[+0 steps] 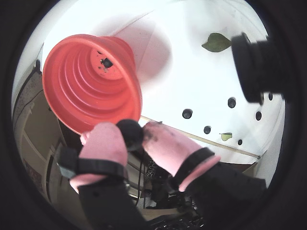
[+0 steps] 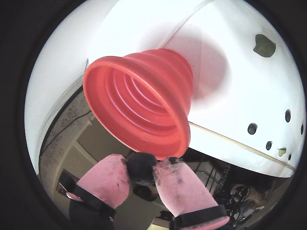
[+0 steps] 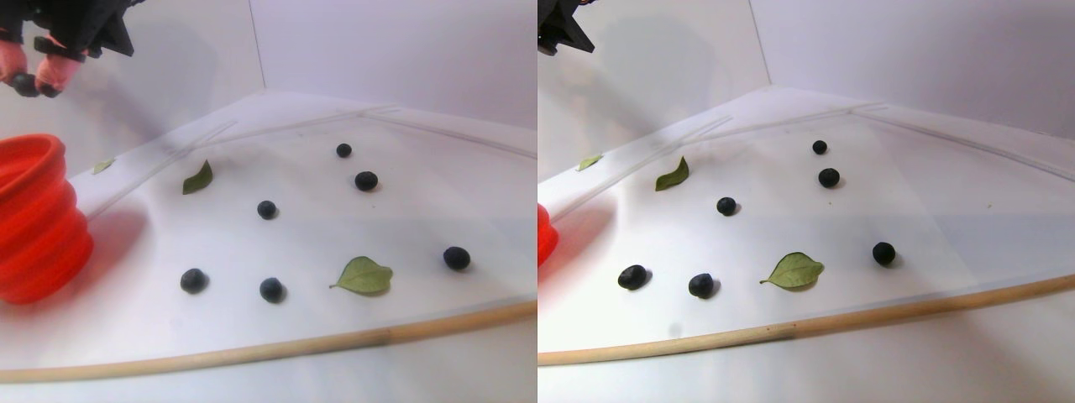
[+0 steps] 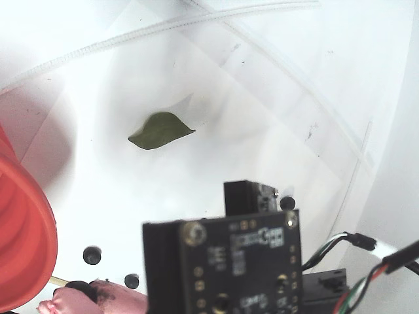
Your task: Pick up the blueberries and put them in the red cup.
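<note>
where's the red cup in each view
A wrist view: red cup upper left, mouth facing the camera.
Another wrist view: centre, above the held blueberry.
Stereo pair view: far left in both halves.
Fixed view: left edge.
Shared landmark: green leaf.

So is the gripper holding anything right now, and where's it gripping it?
Yes: the gripper pinches one blueberry by its sides between the pink fingertips, above the red cup.

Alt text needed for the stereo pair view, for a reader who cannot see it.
Six small blue-black blueberries and green leaves lie scattered on a white table. At left stands a ridged red-orange plastic cup; above it, the pink-padded gripper holds a berry.
</note>
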Action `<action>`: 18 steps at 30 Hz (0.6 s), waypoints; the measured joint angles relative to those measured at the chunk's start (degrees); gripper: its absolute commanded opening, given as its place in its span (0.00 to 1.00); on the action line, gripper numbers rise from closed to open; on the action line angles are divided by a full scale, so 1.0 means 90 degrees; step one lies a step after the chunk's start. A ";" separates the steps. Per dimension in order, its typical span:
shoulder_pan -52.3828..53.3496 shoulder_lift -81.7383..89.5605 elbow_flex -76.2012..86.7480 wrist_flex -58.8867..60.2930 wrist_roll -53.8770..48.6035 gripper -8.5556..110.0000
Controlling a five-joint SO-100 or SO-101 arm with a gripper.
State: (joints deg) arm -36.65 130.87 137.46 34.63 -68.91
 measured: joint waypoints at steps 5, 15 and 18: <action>-0.0146 -0.0117 0.0010 -0.0176 0.0068 0.16; -0.0303 -0.0566 0.0273 -0.0537 0.0176 0.16; -0.0410 -0.0859 0.0312 -0.0742 0.0312 0.16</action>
State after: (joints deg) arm -40.34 123.13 140.27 27.95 -66.09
